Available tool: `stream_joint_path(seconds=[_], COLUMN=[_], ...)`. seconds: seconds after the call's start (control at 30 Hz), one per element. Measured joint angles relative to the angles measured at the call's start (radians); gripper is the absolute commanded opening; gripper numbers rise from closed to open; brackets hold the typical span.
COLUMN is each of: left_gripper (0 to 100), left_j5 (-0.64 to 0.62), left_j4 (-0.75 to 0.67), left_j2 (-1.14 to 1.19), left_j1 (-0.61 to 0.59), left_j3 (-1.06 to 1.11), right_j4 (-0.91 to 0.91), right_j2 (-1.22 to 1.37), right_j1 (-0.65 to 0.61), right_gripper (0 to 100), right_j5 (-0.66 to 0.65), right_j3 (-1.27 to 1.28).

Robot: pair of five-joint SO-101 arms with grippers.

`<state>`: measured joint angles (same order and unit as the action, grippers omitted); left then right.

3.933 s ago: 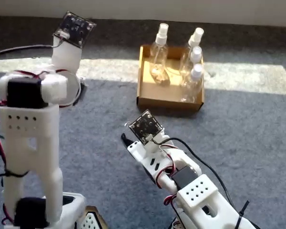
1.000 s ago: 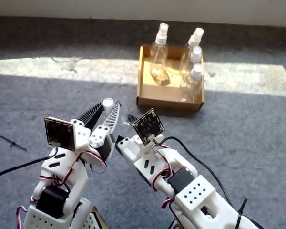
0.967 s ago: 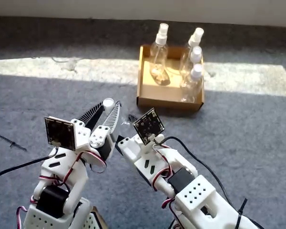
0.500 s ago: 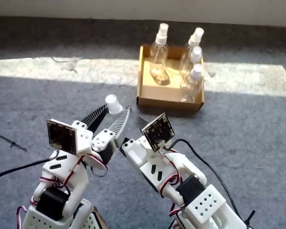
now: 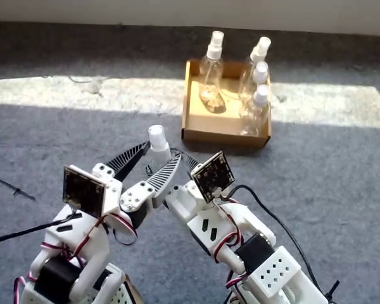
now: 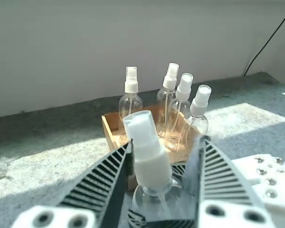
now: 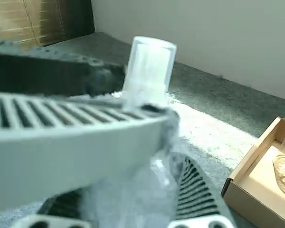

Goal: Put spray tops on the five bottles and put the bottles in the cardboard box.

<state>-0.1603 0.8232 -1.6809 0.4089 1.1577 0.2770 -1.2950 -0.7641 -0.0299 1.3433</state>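
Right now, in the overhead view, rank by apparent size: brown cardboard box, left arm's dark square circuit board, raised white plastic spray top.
1. Cardboard box
2. Circuit board, flattered by nearness to the camera
3. Spray top, clearly smallest

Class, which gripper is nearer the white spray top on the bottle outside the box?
Left. The left gripper is open around the bottle just under the spray top; the right gripper is lower, at the bottle's body.

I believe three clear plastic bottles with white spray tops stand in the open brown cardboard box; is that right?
Not quite: four clear plastic bottles with white spray tops stand in the open brown cardboard box, as the high view shows.
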Motion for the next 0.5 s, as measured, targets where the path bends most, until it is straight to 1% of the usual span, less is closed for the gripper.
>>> stream_joint_path(seconds=[0.07,0.13,0.3,0.4,0.5], left_gripper=[21,21,21,21,21], left_j5=[0.002,0.006,0.009,0.009,0.009], left_j4=[0.006,0.008,0.018,0.018,-0.018], left_j2=[-0.006,-0.011,-0.043,-0.098,-0.118], left_j1=[-0.015,-0.046,-0.207,-0.229,-0.249], left_j3=[-0.038,-0.072,-0.114,-0.087,-0.035], right_j4=[0.0,0.0,0.0,0.0,0.0], right_j2=[0.0,0.0,-0.002,-0.011,-0.012], right_j1=[0.0,0.0,0.0,0.0,0.0], right_gripper=[0.4,0.4,0.4,0.4,0.4], right_j5=[-0.003,-0.034,-0.083,-0.089,-0.158], right_j3=[0.0,0.0,0.011,0.012,0.012])
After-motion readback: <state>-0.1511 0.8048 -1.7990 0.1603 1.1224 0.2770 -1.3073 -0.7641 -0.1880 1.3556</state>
